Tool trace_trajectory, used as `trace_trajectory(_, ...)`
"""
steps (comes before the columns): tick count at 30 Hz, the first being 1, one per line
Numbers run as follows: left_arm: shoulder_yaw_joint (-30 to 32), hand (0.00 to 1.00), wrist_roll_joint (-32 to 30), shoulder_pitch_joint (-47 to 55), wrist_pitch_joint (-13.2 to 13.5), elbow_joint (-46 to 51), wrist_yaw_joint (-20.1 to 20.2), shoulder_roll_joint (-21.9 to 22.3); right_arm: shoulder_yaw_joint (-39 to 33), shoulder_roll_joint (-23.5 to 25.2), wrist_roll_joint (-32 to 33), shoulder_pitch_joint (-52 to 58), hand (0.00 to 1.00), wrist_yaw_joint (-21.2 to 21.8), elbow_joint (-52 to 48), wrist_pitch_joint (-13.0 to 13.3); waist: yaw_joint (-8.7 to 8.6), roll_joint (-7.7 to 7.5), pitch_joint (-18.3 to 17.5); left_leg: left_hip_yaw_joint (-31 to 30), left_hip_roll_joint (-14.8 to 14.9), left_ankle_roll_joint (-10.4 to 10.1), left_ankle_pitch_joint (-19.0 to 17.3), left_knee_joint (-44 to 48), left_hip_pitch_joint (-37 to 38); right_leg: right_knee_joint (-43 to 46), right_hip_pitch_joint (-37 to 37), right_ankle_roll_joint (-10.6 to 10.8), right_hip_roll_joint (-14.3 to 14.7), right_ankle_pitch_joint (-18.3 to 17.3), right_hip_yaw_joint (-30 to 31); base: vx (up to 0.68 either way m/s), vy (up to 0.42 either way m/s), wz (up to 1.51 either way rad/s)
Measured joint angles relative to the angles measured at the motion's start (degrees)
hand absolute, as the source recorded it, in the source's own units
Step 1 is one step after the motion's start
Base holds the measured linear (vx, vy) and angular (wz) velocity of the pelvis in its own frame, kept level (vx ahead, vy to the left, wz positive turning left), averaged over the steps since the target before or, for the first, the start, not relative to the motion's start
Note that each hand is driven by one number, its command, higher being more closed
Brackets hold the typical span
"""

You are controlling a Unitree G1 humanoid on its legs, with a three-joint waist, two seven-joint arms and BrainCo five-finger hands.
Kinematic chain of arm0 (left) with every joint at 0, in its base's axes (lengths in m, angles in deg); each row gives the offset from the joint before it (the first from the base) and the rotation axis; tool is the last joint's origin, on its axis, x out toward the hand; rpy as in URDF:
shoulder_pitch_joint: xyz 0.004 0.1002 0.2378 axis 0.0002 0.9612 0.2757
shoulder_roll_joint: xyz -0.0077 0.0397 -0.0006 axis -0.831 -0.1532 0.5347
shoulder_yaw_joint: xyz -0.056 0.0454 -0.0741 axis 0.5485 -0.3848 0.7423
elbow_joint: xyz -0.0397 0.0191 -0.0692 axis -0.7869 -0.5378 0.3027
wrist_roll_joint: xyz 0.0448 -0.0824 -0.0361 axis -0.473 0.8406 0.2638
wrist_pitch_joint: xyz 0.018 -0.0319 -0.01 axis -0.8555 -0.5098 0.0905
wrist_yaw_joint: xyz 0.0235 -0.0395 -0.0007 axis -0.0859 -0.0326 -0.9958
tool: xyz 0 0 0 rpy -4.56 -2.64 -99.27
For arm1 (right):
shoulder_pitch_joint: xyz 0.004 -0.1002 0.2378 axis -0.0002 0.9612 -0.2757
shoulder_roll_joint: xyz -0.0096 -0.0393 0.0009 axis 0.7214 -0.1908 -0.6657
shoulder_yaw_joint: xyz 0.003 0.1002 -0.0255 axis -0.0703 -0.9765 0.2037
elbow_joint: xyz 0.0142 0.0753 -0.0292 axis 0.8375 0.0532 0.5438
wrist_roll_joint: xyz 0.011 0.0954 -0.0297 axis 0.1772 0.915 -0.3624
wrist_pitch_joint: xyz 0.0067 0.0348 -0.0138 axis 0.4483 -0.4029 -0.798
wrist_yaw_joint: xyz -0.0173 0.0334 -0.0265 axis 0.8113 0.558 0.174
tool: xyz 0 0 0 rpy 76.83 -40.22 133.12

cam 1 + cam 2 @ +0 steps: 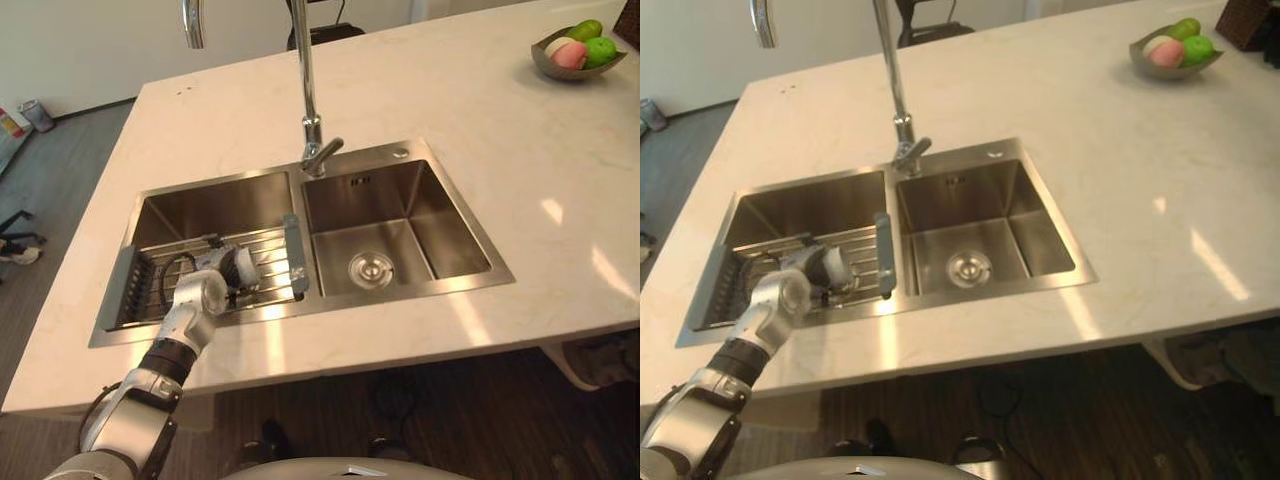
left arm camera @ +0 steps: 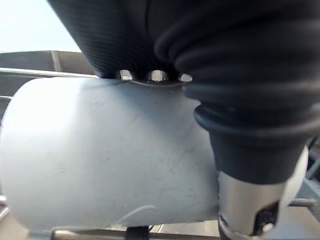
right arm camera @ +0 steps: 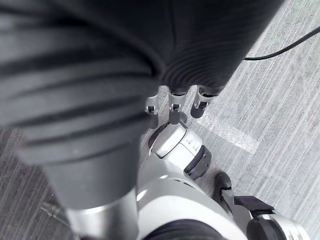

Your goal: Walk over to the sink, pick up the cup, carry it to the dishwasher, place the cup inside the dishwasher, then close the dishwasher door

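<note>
Two-basin sink point(image 1: 445, 225), one cup point(image 2: 110, 155), left hand point(image 2: 245, 110) seemingly gripping

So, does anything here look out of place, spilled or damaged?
Nothing looks spilled or damaged. The cup seems to lie on its side on the wire rack in the left basin, against the left robot hand.

Tight in the left basin, open to the right.
My left hand point(image 1: 218, 270), closed round the cup point(image 2: 100, 160), sits on the wire rack point(image 1: 268, 243) between the basin walls point(image 1: 215, 205). The faucet point(image 1: 301, 70) rises behind the divider. I see free room in the right basin point(image 1: 452, 232) and across the countertop point(image 1: 450, 90) up to the fruit bowl point(image 1: 552, 66).
</note>
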Motion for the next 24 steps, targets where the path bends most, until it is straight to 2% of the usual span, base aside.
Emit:
trace_trajectory(3, -1.3, 1.0, 0.7, -0.4, 1.6, 0.5, 0.0, -0.4, 0.0, 0.0, 0.0, 0.0, 0.0, 0.1, 0.0, 0.0, 0.04, 0.01, 0.0, -0.1, 0.0, -0.1, -0.9, -0.1, 0.0, -0.1, 0.1, 0.1, 0.1, 0.0, -0.3, 0.0, 0.0, 0.0)
trace_trajectory(5, -2.3, 1.0, 2.5, -0.3, 2.7, 0.9, -1.8, -1.4, 0.0, 0.0, 0.0, 0.0, 0.0, 0.2, 0.0, 0.1, 0.04, 0.05, 0.0, -0.1, 0.0, 0.3, -1.5, -0.1, 0.0, -0.1, 0.1, 0.2, 0.1, -0.1, -0.5, 0.02, 0.021, 0.05)
trace_trajectory(8, -2.9, 1.0, 6.7, -0.2, 4.7, 1.3, -5.5, -2.4, 0.7, 0.0, 0.2, -0.2, 0.0, 0.8, 0.2, 0.4, 0.05, 0.38, -0.2, -0.9, -0.3, 0.4, -1.6, -1.1, 0.0, -0.1, 0.4, 0.3, 0.1, 0.0, -2.0, 0.02, 0.015, 0.15)
trace_trajectory(13, -4.0, 1.0, 13.2, 2.3, 5.4, 6.6, -9.6, -4.7, 1.9, -0.2, 2.1, -1.0, 0.0, 1.9, 2.4, 0.5, 0.89, -0.06, 0.1, -2.3, -1.4, 0.6, -1.5, -2.2, 0.0, 0.7, 0.7, 0.3, -0.5, -0.7, -3.6, 0.03, 0.016, 0.19)
trace_trajectory(16, -1.7, 1.0, 17.0, 6.1, 7.0, 13.8, -15.3, -7.7, 2.0, -0.2, 2.6, -0.5, 0.0, 2.1, 2.9, 0.3, 1.86, -0.01, 0.1, -3.3, -1.9, 0.8, -1.4, -0.4, -0.5, 1.5, 2.2, 0.3, -1.3, -1.2, -5.3, 0.02, -0.012, 0.3)
trace_trajectory(19, 8.4, 1.0, 21.0, 9.5, 12.1, 26.5, -24.9, -11.0, 2.2, -0.5, 2.9, 0.1, 0.0, 2.0, 3.4, -0.1, 3.28, 0.07, 0.2, -4.7, -2.1, 2.4, 0.1, 3.2, -2.2, 2.1, 4.1, -0.1, -1.8, -2.1, -8.6, -0.06, -0.054, 0.53)
trace_trajectory(20, 11.8, 1.0, 21.8, 10.8, 13.9, 30.2, -27.7, -11.9, 2.6, -0.9, 2.6, 0.1, 0.0, 2.0, 3.6, -0.1, 3.66, 0.03, 0.2, -4.8, -2.2, 2.2, 0.5, 3.7, -2.1, 2.3, 4.6, -0.4, -2.0, -2.6, -9.3, -0.09, -0.087, 0.45)
trace_trajectory(22, 18.3, 1.0, 21.5, 12.6, 19.1, 36.0, -34.7, -14.0, 4.2, -1.9, 1.6, 0.1, 0.0, 2.0, 3.8, -0.1, 4.47, 0.07, 0.1, -6.1, -2.3, 1.7, 1.8, 4.4, -2.4, 2.6, 5.5, -0.7, -2.2, -2.9, -11.0, -0.09, -0.074, 0.31)
trace_trajectory(23, 19.8, 1.0, 21.1, 12.7, 20.8, 37.3, -36.6, -14.4, 4.3, -2.1, 1.1, 0.1, 0.0, 2.0, 3.9, -0.1, 4.86, -0.63, 0.3, -6.3, -2.1, 2.2, 1.2, 5.5, -3.0, 2.7, 5.4, -0.9, -2.4, -2.8, -11.2, -0.05, -0.053, 0.12)
trace_trajectory(24, 22.3, 1.0, 20.6, 13.0, 24.3, 39.9, -39.9, -14.8, 4.3, -2.3, -0.3, 0.1, 0.0, 2.1, 4.1, -0.1, 6.06, -0.64, 0.3, -5.0, -0.5, 3.8, -2.5, 11.5, -4.0, 2.7, 5.4, -1.2, -2.8, -2.6, -11.9, -0.04, -0.027, 0.12)
